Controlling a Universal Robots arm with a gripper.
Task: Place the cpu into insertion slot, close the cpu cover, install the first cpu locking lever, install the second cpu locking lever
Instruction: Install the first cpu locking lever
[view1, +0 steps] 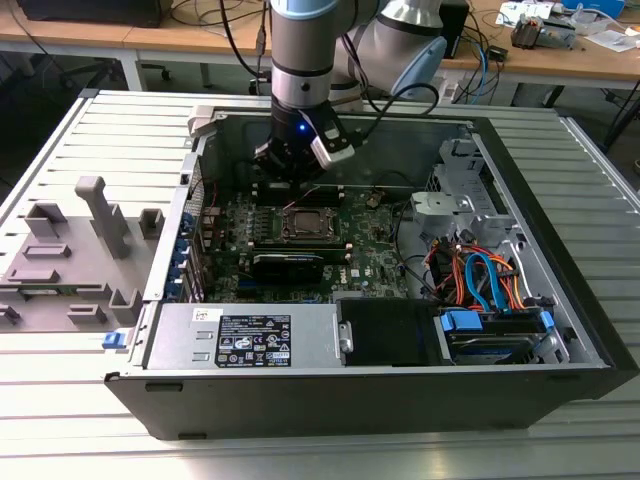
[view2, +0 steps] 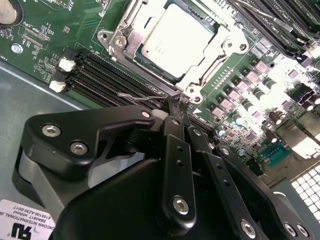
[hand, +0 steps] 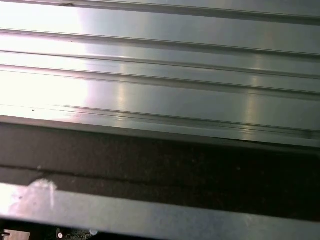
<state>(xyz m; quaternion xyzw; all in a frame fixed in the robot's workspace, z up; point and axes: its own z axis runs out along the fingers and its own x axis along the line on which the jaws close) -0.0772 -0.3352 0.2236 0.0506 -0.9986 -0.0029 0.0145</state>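
Cpu (view2: 175, 42) first: I see it seated flat in the insertion slot (view2: 131, 64) on the green motherboard (view2: 45, 30), its silver-grey top showing through the cut-out of the cpu cover (view2: 210, 65), which lies down over it in the second wrist view. In the exterior view the socket (view1: 303, 222) sits toward the far middle of the open computer case (view1: 400, 385), with the black expansion card (view1: 287, 265) just on its near side and the bundle of orange and blue cables (view1: 480, 280) well off toward the exterior view's right. My gripper (view2: 172, 107) hangs just on the far side of the socket, low over the board; in the second wrist view its fingertips are drawn narrow, close together, right at a thin wire locking lever (view2: 134, 95) that runs beside the black memory slots (view2: 105, 75), at the corner of the socket frame. I cannot tell whether the tips actually pinch the wire or only touch it. A grey plastic fixture (view1: 75, 250) lies on the ribbed table (view1: 60, 400) outside the case, on the exterior view's left. The first wrist view shows ribbed metal panel (hand: 160, 90) and a dark edge (hand: 160, 175).
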